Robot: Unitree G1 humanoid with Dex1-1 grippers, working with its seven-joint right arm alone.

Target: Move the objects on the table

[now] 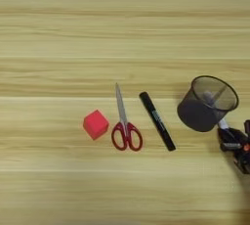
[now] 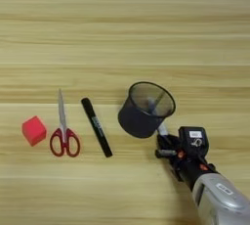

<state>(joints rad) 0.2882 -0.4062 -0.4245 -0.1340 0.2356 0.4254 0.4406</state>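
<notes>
I'm seeing my right gripper (image 2: 165, 143) sitting at the pen cup's (image 2: 141, 116) four o'clock, its pale-tipped fingers clamping the cup's wall, one of them poking into the cup's mouth. Out at the cup's nine o'clock, the black marker (image 1: 156, 120), red-handled scissors (image 1: 124, 125) and red cube (image 1: 95, 124) are lying in a row on the table (image 1: 125, 28), each apart from the next.

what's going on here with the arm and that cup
The robot's right pincer is at the near rim of the black mesh pen cup, holding the cup by its wall, with one pale fingertip reaching into it. To the left on the wooden table, untouched, lie a black marker, red-handled scissors and a small red cube.
</notes>
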